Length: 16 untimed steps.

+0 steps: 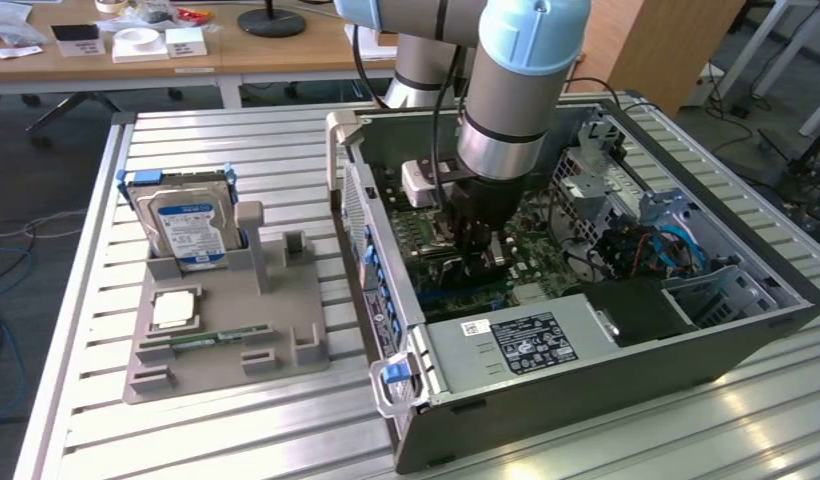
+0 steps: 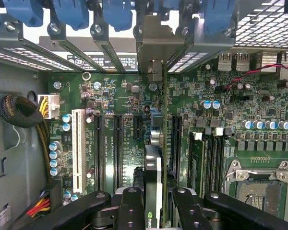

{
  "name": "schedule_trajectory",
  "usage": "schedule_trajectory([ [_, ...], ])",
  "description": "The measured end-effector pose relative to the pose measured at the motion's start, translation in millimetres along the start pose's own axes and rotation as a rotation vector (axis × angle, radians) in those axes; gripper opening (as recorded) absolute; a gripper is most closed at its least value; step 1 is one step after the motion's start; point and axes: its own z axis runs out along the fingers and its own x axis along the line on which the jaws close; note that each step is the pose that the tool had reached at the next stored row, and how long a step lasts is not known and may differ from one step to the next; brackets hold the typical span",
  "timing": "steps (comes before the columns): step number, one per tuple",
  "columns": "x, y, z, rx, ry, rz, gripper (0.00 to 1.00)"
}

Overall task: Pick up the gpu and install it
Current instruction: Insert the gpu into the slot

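In the middle of the exterior view, the gripper (image 1: 480, 250) reaches down inside the open computer case (image 1: 584, 385), clenched on the gpu (image 2: 152, 167), which stands on edge among the motherboard (image 2: 110, 96) expansion slots.

The case (image 1: 650, 370) lies with its open side up, so the way down to the motherboard (image 2: 110, 96) is free. Inside, the gpu (image 2: 153, 177), clamped in the gripper (image 2: 153, 199), stands edge-on in a narrow lane between black slots (image 2: 119, 143). The bracket row (image 2: 153, 43), a cable bundle (image 2: 19, 112) and the power supply (image 1: 517, 340) crowd the edges.
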Motion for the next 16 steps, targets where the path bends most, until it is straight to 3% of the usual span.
schedule_trajectory([
  [4, -0.1, 0.1, 0.1, 0.0001, -0.0003, 0.0, 0.34],
  [8, 0.0, 0.0, 0.0, 0.0, -0.0001, 0.0, 0.52],
  [16, -0.1, -0.1, -6.8, 0.0, 0.0, 0.0, 0.52],
])
